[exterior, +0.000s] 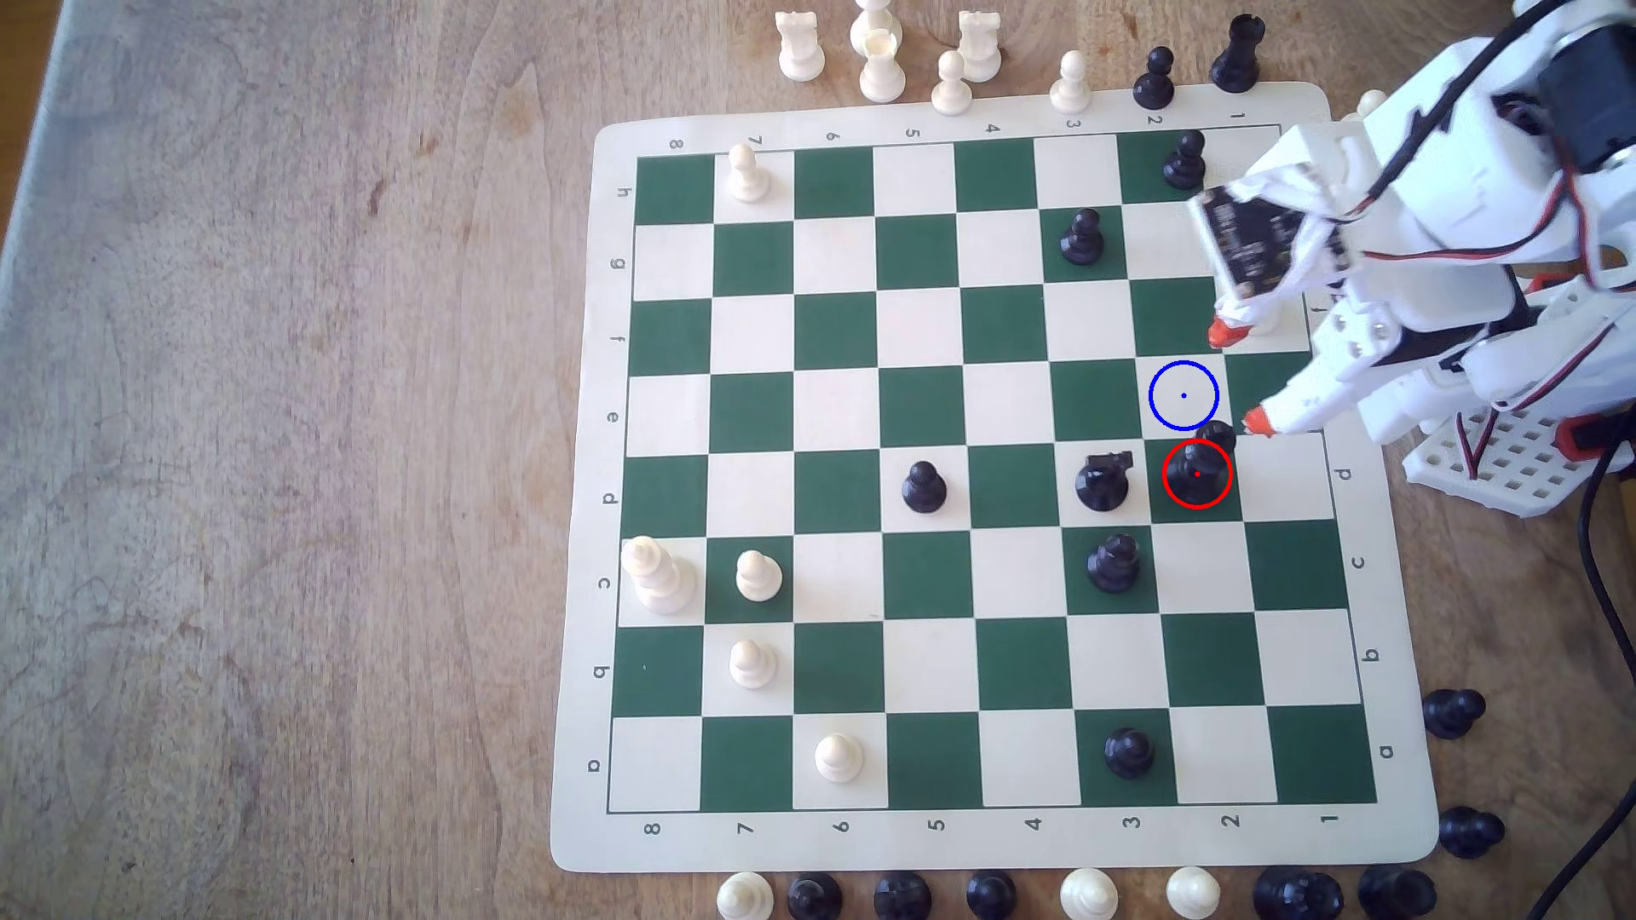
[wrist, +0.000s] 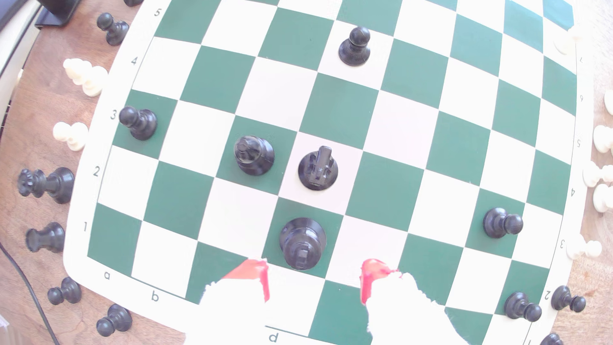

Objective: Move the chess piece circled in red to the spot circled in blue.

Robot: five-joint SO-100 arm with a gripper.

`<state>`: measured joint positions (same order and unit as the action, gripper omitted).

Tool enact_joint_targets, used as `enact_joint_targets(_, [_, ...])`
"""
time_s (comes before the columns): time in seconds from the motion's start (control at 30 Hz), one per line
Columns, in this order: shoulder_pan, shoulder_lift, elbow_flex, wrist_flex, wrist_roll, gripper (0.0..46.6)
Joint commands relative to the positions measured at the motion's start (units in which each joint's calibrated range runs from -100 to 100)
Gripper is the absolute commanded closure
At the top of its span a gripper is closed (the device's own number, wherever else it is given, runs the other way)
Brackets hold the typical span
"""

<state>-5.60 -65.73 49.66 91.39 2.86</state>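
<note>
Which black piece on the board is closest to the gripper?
The tall red-circled piece on green d2, just past the open gripper. The knight beside it lies farther away.

Bright, even daylight. The wrist view is overexposed, cream squares blown white, its edges bowed by fisheye distortion. Shadows are faint.

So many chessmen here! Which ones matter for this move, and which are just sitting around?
In the job: tall black piece circled in red; blue-circled cream square; open gripper.

Just sitting: black knight; black pawns; white pawns; captured pieces off the board.
</note>
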Motion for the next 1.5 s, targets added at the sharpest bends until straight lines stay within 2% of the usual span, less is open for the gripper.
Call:
enact_joint_targets(0.0, [-0.6,1.5,1.7,-0.8,0.3,31.4])
enact_joint_targets(0.13, [-2.3,1.5,5.6,-2.0,0.0,30.8])
enact_joint_targets(0.27, [-3.4,1.7,6.7,-4.0,-0.9,27.0])
enact_joint_targets(0.37, [-4.1,1.6,8.6,-6.1,-1.0,26.3])
enact_joint_targets(0.67, [-3.4,4.2,11.5,-10.6,-0.6,27.2])
enact_joint_targets(0.93, [-3.4,5.6,12.4,-12.1,-0.6,30.6])
enact_joint_targets(1.47, [-5.2,9.6,14.2,-13.8,-0.9,31.1])
